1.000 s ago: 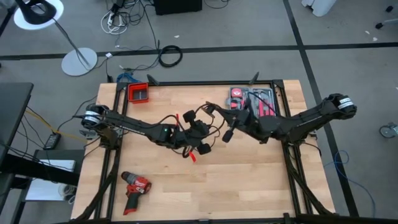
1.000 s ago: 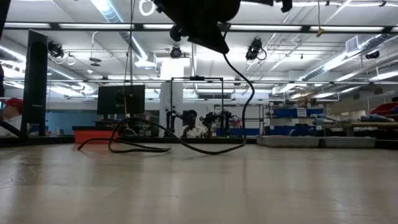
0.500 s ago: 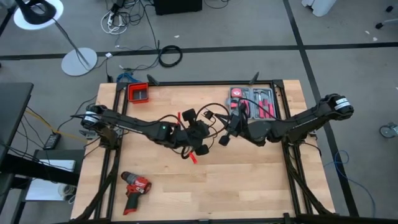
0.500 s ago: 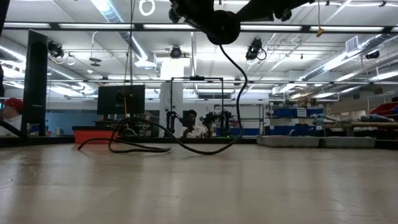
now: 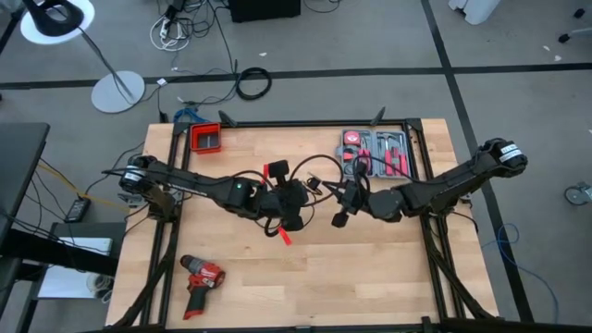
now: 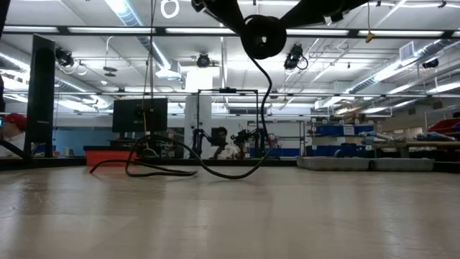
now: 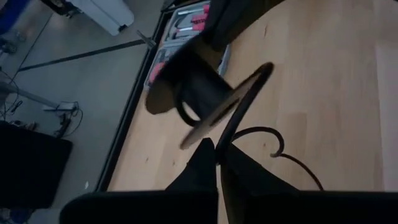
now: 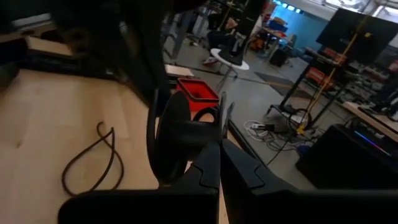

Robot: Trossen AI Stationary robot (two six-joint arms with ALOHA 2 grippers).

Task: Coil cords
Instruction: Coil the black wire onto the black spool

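L tool [image 5: 298, 205] sits mid-desk, fingers [image 7: 205, 163] pinched together on the thin black cord [image 6: 223, 170]; in the L wrist view the cord runs up from between the fingertips to a dark spool [image 7: 202, 99] just ahead. R tool [image 5: 344, 205] is just beside it toward the R side of the desk [image 5: 370, 268], fingers [image 8: 208, 167] closed tight; the same spool [image 8: 177, 140] sits right at its tips, though whether it actually grips the spool I can't tell. Both tools are up off the surface. In the low view the spool [image 6: 263, 36] hangs high and the cord drops from it in a long curve, then lies in loose loops on the wood toward the back. From above, the cord [image 5: 319, 165] shows as a few slack loops between and behind the two tools, not bundled.

Elsewhere on the desk: red drill [image 5: 200, 277] near the front L corner, red bin [image 5: 206, 138] at back L, tool case [image 5: 377, 151] w/ red-handled items at back R. A thicker black cable ring [image 5: 253, 83] lies on the floor beyond the desk.
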